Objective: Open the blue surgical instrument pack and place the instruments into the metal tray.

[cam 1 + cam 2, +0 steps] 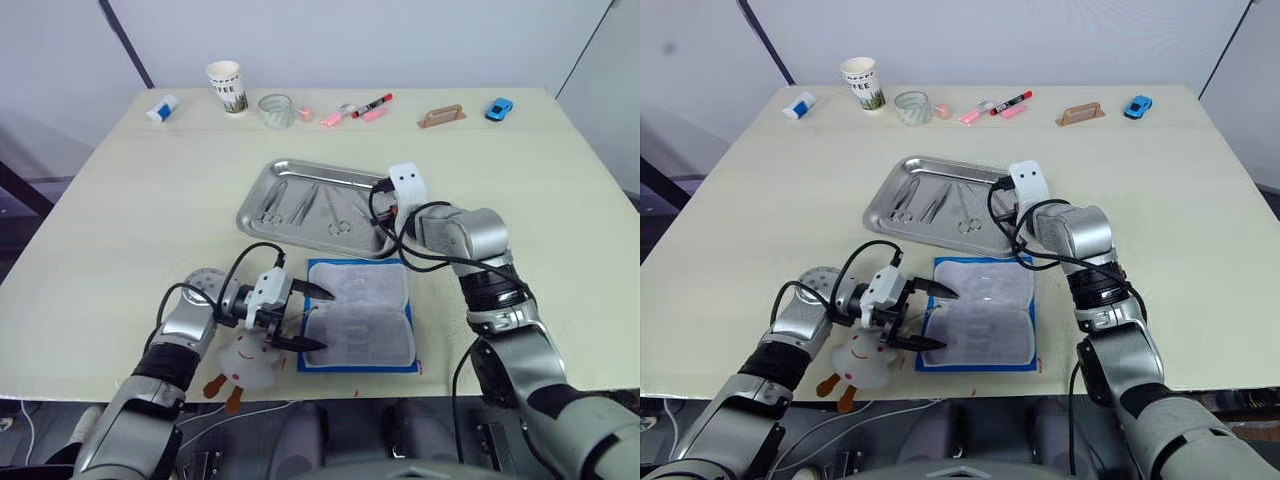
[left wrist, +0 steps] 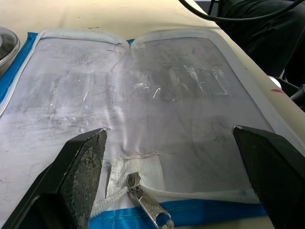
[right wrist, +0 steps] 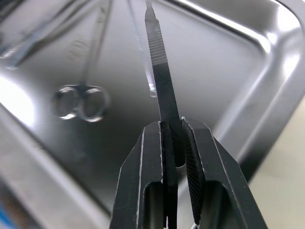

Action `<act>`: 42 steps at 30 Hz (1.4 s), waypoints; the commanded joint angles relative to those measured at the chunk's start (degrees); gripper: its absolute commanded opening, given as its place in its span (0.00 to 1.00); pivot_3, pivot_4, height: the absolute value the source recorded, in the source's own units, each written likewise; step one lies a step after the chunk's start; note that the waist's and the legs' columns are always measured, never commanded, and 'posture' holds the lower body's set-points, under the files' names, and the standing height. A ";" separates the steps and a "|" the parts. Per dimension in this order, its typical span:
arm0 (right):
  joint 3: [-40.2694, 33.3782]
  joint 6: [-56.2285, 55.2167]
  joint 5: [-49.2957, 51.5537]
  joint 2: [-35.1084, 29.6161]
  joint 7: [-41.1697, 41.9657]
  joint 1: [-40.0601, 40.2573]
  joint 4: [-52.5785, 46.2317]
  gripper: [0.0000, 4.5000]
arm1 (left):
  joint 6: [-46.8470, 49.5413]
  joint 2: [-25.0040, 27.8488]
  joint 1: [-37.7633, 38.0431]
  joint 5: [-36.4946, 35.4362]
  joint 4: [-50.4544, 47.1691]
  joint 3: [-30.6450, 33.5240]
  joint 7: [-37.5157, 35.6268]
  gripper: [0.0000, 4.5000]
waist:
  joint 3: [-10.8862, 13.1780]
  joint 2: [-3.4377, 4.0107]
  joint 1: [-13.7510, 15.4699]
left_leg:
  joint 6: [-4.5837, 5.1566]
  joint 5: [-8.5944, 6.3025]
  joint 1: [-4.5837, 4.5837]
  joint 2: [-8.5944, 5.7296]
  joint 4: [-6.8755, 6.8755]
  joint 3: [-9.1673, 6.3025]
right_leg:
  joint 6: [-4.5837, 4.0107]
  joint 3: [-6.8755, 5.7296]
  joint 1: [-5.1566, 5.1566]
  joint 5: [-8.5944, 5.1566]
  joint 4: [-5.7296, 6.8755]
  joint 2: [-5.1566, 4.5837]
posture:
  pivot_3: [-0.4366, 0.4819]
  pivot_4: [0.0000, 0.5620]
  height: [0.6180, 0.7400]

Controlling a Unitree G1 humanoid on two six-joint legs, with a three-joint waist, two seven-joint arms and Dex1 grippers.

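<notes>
Plush toy [image 1: 243, 365] first, white and lying at the near edge of the counter [image 1: 120, 220] right beside our left arm; it is not part of the job. Our left gripper [image 1: 311, 317] hovers with its jaws spread wide and empty over the near-left side of the blue surgical instrument pack [image 1: 362, 313], which lies unfolded flat, its grey-white lining up, its zipper pull [image 2: 151, 210] just under the fingers, and no tools that we can make out in its sleeves. Just beyond the pack sits the metal tray [image 1: 262, 182], already holding several of the instruments [image 1: 300, 203], ring handles among them. Over the tray's right end our right gripper [image 3: 174, 138] is clenched on one slim flat instrument [image 3: 159, 71], tip pointing down into the tray. We judge this may be the last piece to set down. Risks from here: releasing while too high could make the piece bounce out over the rim or knock the others, and a release too near the right rim could leave it propped on the edge. Our left jaws, so close to the lining, might snag it and drag the pack.
</notes>
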 commanded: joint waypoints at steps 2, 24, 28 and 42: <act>-0.48 -3.57 -1.16 0.49 0.01 -2.75 2.44 0.00 | 0.12 -0.20 1.26 1.67 0.96 -0.55 -0.85 1.00 | 0.01 0.01 -0.08 | 0.00 0.00 0.00 0.00 -0.01 -0.01 | 0.00 -0.01 0.00 0.00 0.00 0.00 | 0.48 0.27 0.90; 0.12 -6.47 -2.02 1.19 3.19 -3.89 2.15 0.85 | -0.92 -0.50 1.34 2.12 2.40 -0.53 -1.29 1.00 | 0.05 0.08 -0.65 | 0.00 0.00 -0.02 0.00 -0.04 -0.02 | 0.00 -0.03 0.00 0.00 -0.01 -0.04 | 0.48 0.27 0.90; 1.96 -7.04 -1.48 -1.05 6.56 -1.70 -6.22 0.85 | -1.13 -0.74 1.16 2.04 2.65 -0.57 -1.42 1.00 | 0.07 0.11 -0.65 | 0.00 0.00 -0.03 -0.01 -0.04 -0.04 | 0.00 -0.05 0.00 0.00 -0.02 -0.04 | 0.48 0.27 0.90; -4.99 -28.77 7.83 -11.36 22.54 25.47 -33.49 0.85 | 4.98 -1.52 2.14 -4.93 -2.69 4.05 -0.80 1.00 | 0.15 0.09 -0.69 | 0.00 0.00 -0.10 -0.01 -0.05 -0.07 | 0.02 -0.09 0.01 -0.01 -0.11 -0.05 | 0.48 0.27 0.90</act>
